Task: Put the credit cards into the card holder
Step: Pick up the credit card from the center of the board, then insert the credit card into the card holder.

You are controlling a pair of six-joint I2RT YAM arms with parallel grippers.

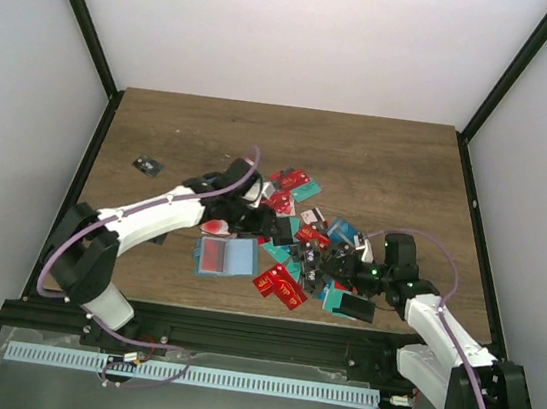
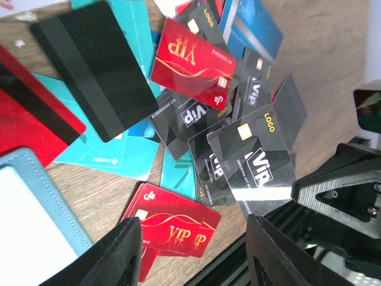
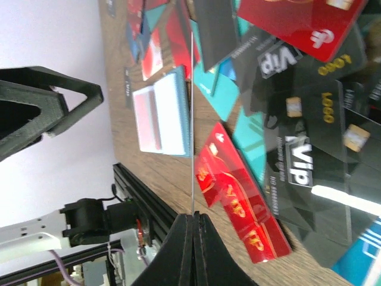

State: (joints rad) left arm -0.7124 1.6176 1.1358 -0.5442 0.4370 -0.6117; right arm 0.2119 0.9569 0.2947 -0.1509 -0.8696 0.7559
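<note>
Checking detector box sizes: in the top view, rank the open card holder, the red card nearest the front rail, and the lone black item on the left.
1. card holder, lying open, largest
2. red card, clearly smaller; it may overlap a second red one
3. black item, smallest

One card holder (image 1: pixel 239 258), one small black item (image 1: pixel 145 164), credit cards (image 1: pixel 283 288) beyond counting.
</note>
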